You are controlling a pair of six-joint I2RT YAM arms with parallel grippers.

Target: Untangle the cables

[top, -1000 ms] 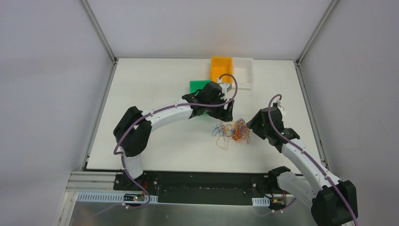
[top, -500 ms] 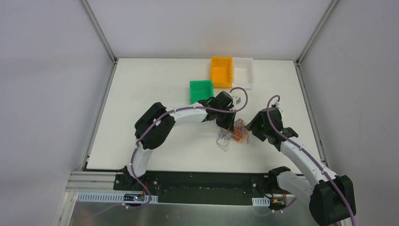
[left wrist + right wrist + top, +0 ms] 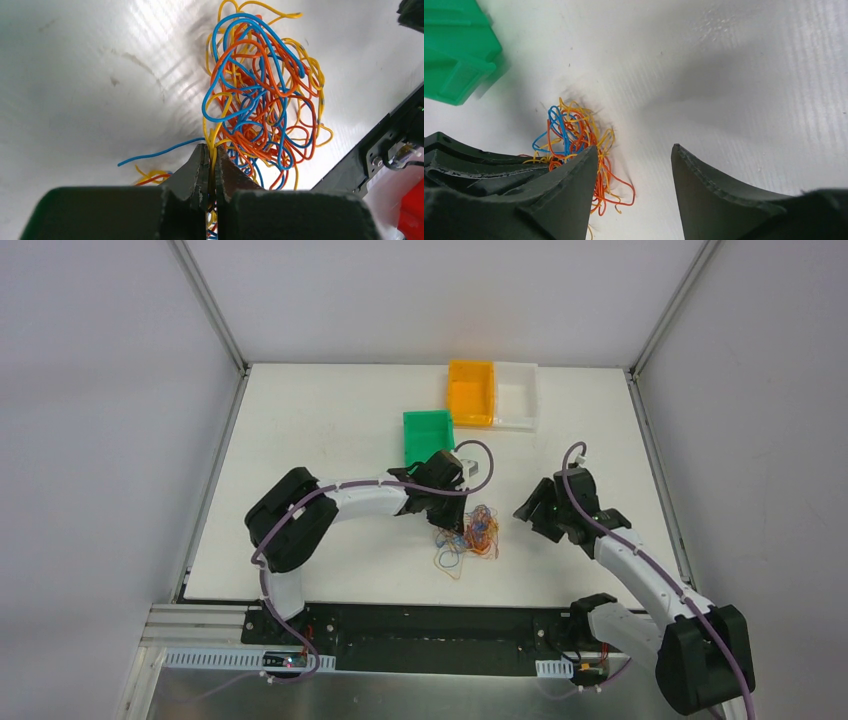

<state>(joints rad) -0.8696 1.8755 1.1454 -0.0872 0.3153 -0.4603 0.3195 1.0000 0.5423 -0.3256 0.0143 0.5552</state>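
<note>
Orange-blue cables [image 3: 470,536] have slid nearer and leftward, left pincer [image 3: 210,151] pinching strands, right pincer [image 3: 633,148] gaping.

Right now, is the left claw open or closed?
Closed. The left claw has its two fingers pressed almost together, pinching a few strands of the wires between them.
</note>
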